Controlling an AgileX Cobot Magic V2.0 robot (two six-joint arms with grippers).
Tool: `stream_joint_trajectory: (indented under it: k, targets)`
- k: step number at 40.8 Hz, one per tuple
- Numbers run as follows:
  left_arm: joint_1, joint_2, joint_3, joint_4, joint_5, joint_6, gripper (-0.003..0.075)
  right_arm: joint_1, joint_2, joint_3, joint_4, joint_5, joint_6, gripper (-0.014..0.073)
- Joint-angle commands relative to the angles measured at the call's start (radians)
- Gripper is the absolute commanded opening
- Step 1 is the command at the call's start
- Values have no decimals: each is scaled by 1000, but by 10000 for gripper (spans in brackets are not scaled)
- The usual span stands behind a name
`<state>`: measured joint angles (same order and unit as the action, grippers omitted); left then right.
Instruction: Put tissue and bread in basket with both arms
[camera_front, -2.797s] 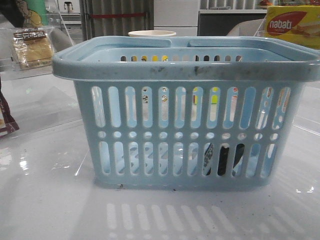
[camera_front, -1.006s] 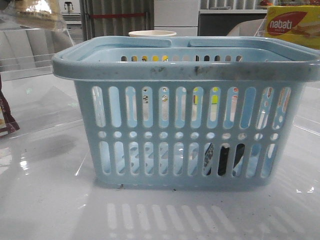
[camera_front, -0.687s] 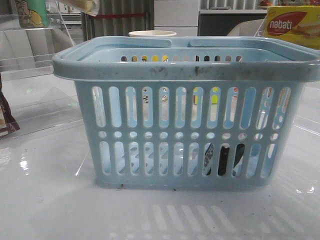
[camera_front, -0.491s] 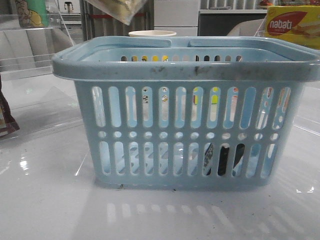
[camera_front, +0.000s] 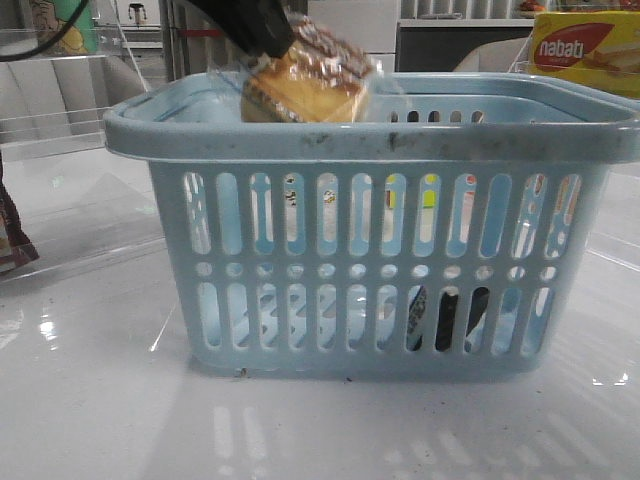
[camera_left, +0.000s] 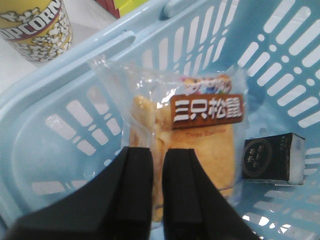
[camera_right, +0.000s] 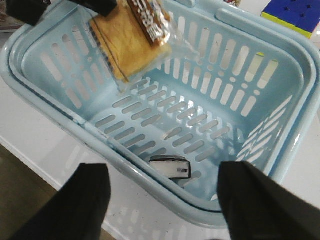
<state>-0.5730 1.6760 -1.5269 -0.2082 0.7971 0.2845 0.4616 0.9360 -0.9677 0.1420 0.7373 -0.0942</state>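
The light blue basket (camera_front: 380, 145) fills the middle of the front view. My left gripper (camera_left: 157, 195) is shut on the bread (camera_left: 200, 150), pale slices in a clear wrapper with a brown label, and holds it over the basket's opening at rim height (camera_front: 305, 85). The bread also shows in the right wrist view (camera_right: 131, 37), hanging above the basket (camera_right: 210, 202) floor. The tissue (camera_left: 272, 159), a small black pack with a white side, lies on the basket floor; it also shows in the right wrist view (camera_right: 171, 166). My right gripper (camera_right: 162, 200) is open and empty above the basket's rim.
A yellow nabati box (camera_front: 585, 50) stands at the back right. A popcorn cup (camera_left: 35, 27) stands beside the basket. A dark brown packet (camera_front: 12, 240) is at the left edge. A yellow and blue cube (camera_right: 295, 12) lies beyond the basket.
The bread was lifted from the back left, carried right across the top of the view, and now hangs over the basket opening in my left gripper.
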Motion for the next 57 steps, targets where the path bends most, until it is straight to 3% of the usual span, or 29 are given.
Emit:
stream_joint_trajectory:
  k: [1, 6, 15, 27, 52, 57]
  targets:
    - [-8, -42, -36, -42, -52, -1, 334, -2, -10, -28, 7, -62, -9, 559]
    - [-8, -42, -36, -42, -51, -1, 421, -2, -10, -28, 7, -62, -9, 559]
    - [-8, -78, -36, -39, -13, -1, 399, -2, -10, -28, 7, -62, -9, 559]
    - [-8, -275, -5, -33, 62, -1, 350, -2, -10, -28, 7, -62, -9, 559]
    - [-8, -947, 543, 10, 44, -3, 348, -2, -9, -22, -23, -52, -9, 559]
    - [-8, -1017, 600, 123, 44, -117, 348, -6, -13, -22, -73, 8, 5, 559]
